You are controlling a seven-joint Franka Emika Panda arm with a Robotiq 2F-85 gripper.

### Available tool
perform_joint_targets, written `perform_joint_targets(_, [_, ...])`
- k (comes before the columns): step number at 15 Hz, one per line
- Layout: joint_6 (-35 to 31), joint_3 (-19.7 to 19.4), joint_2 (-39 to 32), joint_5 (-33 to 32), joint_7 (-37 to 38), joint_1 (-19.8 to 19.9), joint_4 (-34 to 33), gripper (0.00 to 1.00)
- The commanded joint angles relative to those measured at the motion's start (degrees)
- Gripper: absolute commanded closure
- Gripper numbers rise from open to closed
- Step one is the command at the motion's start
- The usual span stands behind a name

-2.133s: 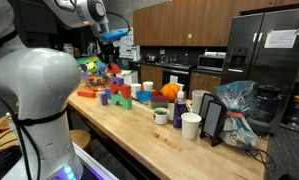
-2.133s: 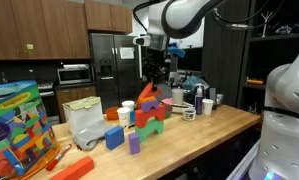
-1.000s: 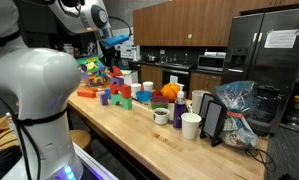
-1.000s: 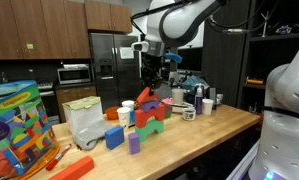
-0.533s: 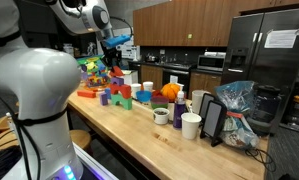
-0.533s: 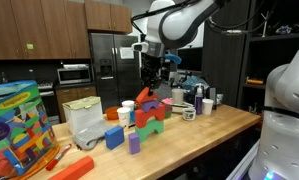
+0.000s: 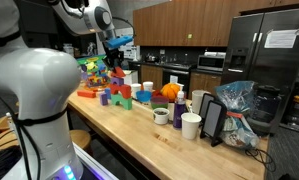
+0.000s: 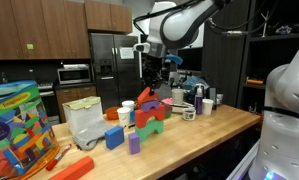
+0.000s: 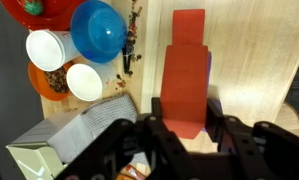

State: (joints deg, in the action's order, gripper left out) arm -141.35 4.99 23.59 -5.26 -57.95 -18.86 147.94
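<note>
Finds the gripper (image 8: 149, 80) above the stack of coloured blocks (image 8: 149, 115) near the middle of the table (image 8: 214, 128); confirms the same position in both exterior views (image 7: 116, 55). Places the red block (image 9: 186, 75) directly between the two fingers (image 9: 152, 140) in the wrist view, with one dark finger along each long side. Finds that the fingers pinch the block, not merely straddle it.

Notes close company beside the red block: a blue bowl (image 9: 97, 30), two white cups (image 9: 46, 48) just beside that bowl, and a white box (image 9: 64, 140) near one finger. Records a loose blue block (image 8: 114, 138) and a purple block (image 8: 135, 143) in front of the stack, and a printed toy box (image 8: 17, 125) well apart at the table's end. Logs a mug (image 7: 161, 116), a paper cup (image 7: 191, 125) and a crumpled plastic bag (image 7: 237, 105) farther along the table.

Marks the near end of the red block as visible between the fingers. Marks a red bowl (image 9: 34, 10) as cut off by the frame edge. Takes the red piece topping the stack (image 8: 146, 97) as probably the same block; too small there to verify.
</note>
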Motion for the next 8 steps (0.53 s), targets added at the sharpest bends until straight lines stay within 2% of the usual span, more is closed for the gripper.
perform_joint_targets(1, [-1.40,-1.07,0.16,0.90,-1.22,-0.08,0.84,0.82])
perform_joint_targets(8, [-1.68,-1.14,0.13,1.08,-1.15,-0.20,1.44,0.82])
